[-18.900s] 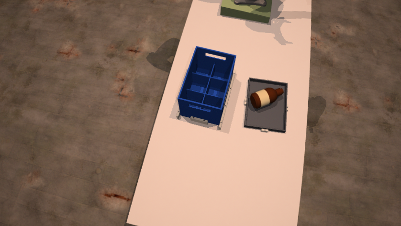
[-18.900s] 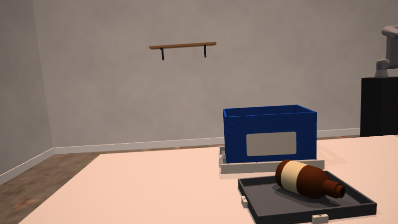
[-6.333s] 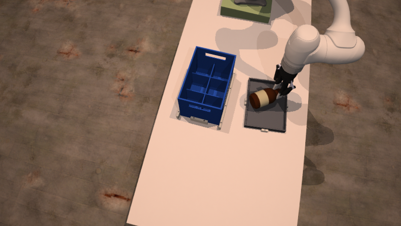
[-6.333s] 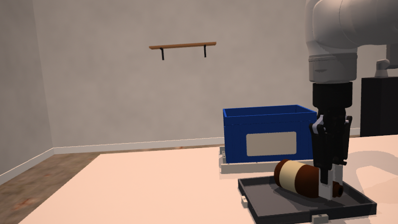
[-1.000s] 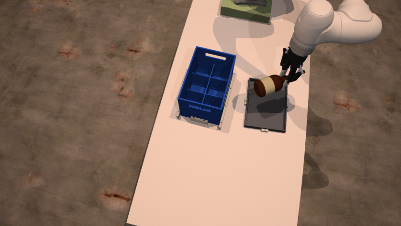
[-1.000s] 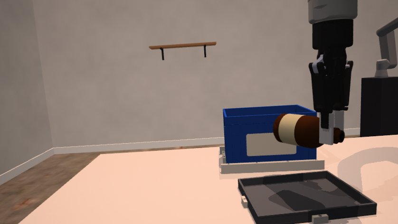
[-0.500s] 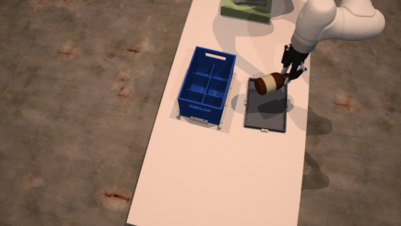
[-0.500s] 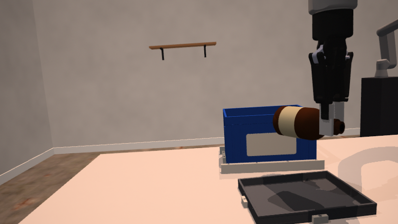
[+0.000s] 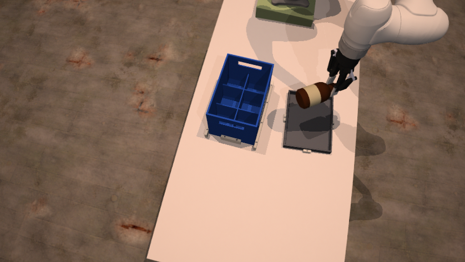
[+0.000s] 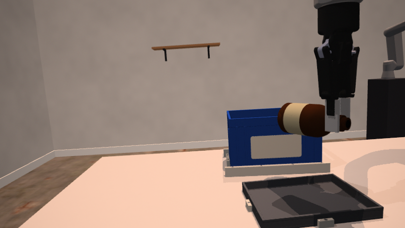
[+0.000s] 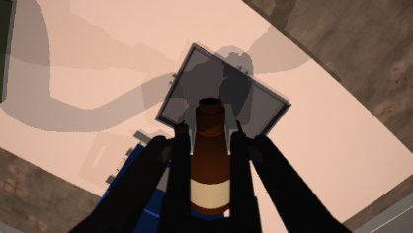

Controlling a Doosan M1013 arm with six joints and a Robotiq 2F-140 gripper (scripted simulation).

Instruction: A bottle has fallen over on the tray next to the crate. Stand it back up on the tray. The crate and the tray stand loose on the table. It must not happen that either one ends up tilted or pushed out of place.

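Note:
A brown bottle with a cream label hangs lying level, well above the dark tray. My gripper points straight down and is shut on the bottle's neck. In the side view the bottle is at the height of the crate's rim, with the gripper on its neck and the tray far below. In the wrist view the bottle runs between my fingers, mouth over the tray.
A blue crate with divided compartments stands left of the tray on the pink table. A green box sits at the table's far end. The table's right edge runs close to the tray.

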